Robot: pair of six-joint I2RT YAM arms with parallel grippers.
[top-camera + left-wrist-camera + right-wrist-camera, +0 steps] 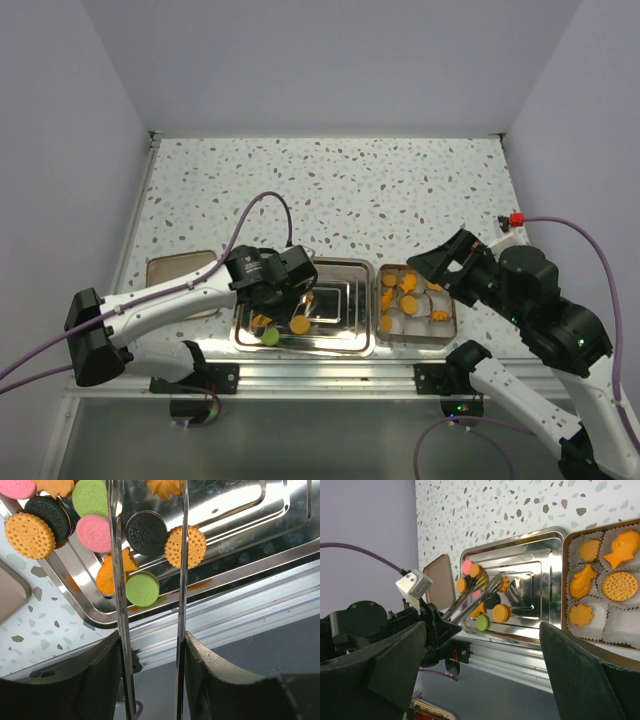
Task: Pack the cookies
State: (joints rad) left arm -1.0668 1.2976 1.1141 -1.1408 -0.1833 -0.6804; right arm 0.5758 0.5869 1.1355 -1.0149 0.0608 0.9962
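The left hand [151,647] is spread, its tongs [119,580] parted and pinching nothing. A black cookie [146,532] lies between the blades, touching neither, and a green cookie [142,589] sits just nearer. Around them roughly ten cookies [95,532] lie loose in the left end of the tray [330,351], which sits at the middle of the near edge of the surface [350,190]. The right hand [443,264] hangs released and empty over the far side of the box [455,320], just right of the tray on the same edge. Several of the box's cups [405,325] hold orange cookies, while some near ones look bare. Packing seems under way but under half done, with the tray's pile left to move.
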